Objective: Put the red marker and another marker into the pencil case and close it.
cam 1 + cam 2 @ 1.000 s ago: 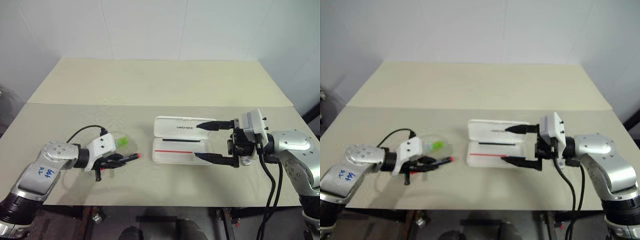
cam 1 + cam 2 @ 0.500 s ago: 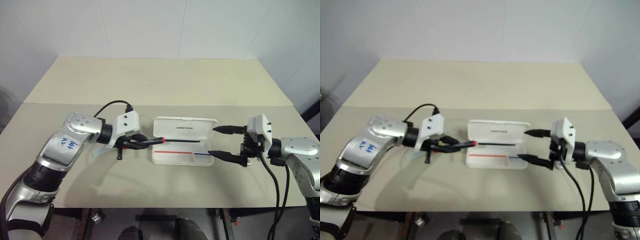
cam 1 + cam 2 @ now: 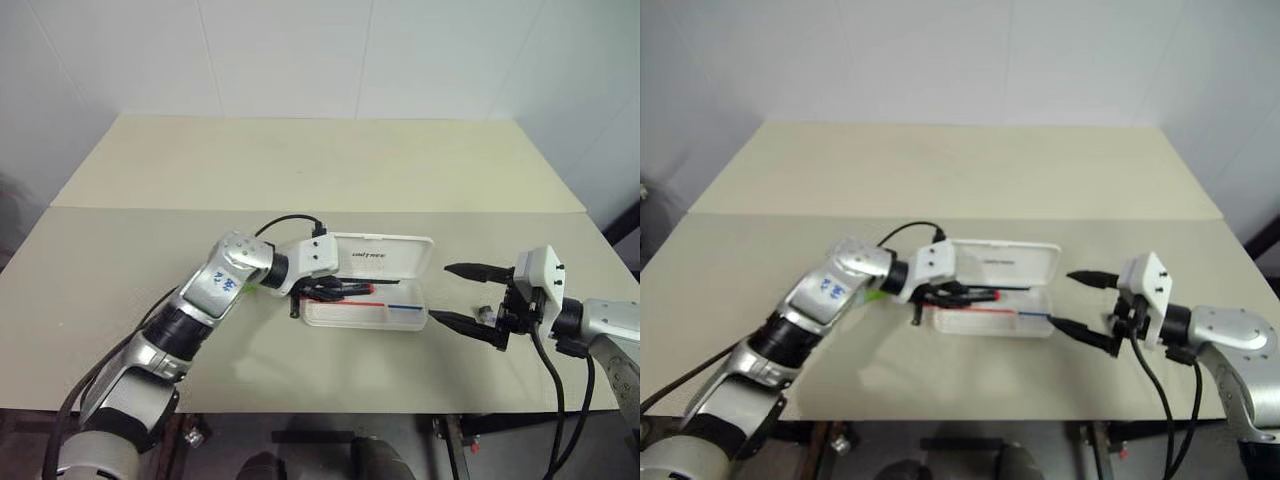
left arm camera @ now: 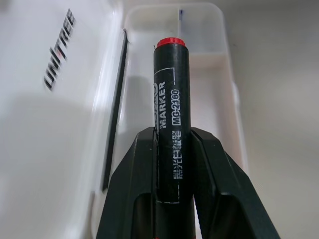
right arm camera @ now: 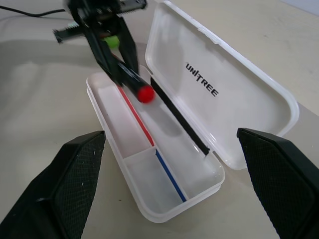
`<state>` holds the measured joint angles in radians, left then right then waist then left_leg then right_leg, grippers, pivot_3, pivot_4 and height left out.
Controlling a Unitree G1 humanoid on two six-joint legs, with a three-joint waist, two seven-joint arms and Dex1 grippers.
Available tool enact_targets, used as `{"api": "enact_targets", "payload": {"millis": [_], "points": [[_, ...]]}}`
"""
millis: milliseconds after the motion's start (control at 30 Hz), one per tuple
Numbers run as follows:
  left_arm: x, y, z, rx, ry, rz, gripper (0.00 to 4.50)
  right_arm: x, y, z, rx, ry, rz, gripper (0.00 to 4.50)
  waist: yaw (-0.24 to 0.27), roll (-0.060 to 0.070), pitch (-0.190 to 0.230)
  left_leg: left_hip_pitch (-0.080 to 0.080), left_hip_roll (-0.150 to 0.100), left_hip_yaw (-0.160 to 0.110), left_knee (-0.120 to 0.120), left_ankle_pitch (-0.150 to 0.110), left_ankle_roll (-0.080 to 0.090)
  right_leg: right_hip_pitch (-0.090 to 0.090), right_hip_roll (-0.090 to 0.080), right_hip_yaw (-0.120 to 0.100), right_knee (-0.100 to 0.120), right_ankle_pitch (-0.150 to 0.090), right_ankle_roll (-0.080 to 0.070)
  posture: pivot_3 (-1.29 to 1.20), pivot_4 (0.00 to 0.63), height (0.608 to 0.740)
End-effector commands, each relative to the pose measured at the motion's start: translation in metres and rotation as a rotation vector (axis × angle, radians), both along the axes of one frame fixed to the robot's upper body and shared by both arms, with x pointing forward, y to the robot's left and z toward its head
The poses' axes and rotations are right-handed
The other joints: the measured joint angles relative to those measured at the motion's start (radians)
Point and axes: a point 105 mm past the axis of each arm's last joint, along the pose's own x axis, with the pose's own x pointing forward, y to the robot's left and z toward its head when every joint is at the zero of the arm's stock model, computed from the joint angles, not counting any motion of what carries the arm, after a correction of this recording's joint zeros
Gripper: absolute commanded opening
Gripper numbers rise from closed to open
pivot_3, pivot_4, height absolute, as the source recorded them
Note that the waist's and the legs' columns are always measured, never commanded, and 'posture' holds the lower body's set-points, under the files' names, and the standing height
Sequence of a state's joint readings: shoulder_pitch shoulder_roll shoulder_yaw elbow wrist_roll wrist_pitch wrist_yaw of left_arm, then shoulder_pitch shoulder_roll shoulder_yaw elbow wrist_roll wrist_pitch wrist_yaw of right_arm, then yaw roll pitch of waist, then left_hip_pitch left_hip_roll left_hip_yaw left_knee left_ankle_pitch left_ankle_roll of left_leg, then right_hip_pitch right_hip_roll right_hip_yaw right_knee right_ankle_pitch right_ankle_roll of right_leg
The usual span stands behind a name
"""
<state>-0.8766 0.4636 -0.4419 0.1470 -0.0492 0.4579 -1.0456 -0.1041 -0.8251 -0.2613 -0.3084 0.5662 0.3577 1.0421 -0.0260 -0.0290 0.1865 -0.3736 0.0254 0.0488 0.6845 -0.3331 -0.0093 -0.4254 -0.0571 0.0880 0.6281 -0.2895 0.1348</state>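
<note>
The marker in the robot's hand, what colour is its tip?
Red, on a black barrel. The red marker shows it best in the right wrist view.

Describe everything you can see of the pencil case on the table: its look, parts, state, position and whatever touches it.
The pencil case is a white, hard-looking plastic box with rounded corners, lying open on the table. Its lid, hinged back flat, bears a dark printed logo, and a black strip lies in the tray along the hinge side. The tray has red and blue stripes and a divider forming a smaller end compartment. The left gripper holds the red marker just above the tray. The open right gripper stands apart from it.
</note>
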Motion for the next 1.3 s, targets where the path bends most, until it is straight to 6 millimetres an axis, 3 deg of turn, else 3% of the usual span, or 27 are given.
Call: {"api": "enact_targets", "payload": {"millis": [33,333,733,867,1033,1300], "points": [[0.007,-0.008,0.009,-0.003,-0.056,-0.016,0.57,-0.006,0.005,0.017,0.020,-0.067,0.003,4.50,-0.001,0.000,0.000,0.000,0.000,0.000,0.000,0.000,0.000,0.000,0.000,0.000,0.000,0.000,0.000,0.00,0.150,0.740],[0.013,-0.020,-0.001,0.018,-0.059,-0.031,0.57,-0.013,0.025,0.028,0.032,-0.091,0.070,4.50,0.003,0.000,0.000,0.000,0.000,0.000,0.000,0.000,0.000,0.000,0.000,0.000,0.000,0.000,0.000,0.00,0.150,0.740],[-0.002,-0.030,-0.006,-0.001,-0.023,-0.087,4.49,-0.010,0.031,0.031,0.038,-0.100,0.088,4.50,0.002,0.000,0.000,0.000,0.000,0.000,0.000,0.000,0.000,0.000,0.000,0.000,0.000,0.000,0.000,0.00,0.150,0.740],[-0.014,-0.033,-0.002,-0.024,-0.003,-0.122,4.49,-0.008,0.032,0.030,0.043,-0.101,0.094,4.50,0.003,0.000,0.000,0.000,0.000,0.000,0.000,0.000,0.000,0.000,0.000,0.000,0.000,0.000,0.000,0.00,0.150,0.740],[-0.033,-0.021,0.006,-0.067,0.014,-0.156,4.49,-0.006,0.035,0.029,0.048,-0.100,0.111,4.50,-0.001,0.000,0.000,0.000,0.001,0.000,0.000,0.000,0.000,0.000,0.000,0.000,0.000,0.000,0.000,0.00,0.150,0.740],[-0.040,0.039,0.018,-0.076,-0.032,-0.035,4.49,0.004,0.037,0.030,0.049,-0.105,0.141,4.50,-0.001,0.000,0.000,0.002,0.003,0.000,0.000,0.001,0.000,0.000,0.000,0.001,0.002,0.000,0.000,0.00,0.150,0.740]]}}
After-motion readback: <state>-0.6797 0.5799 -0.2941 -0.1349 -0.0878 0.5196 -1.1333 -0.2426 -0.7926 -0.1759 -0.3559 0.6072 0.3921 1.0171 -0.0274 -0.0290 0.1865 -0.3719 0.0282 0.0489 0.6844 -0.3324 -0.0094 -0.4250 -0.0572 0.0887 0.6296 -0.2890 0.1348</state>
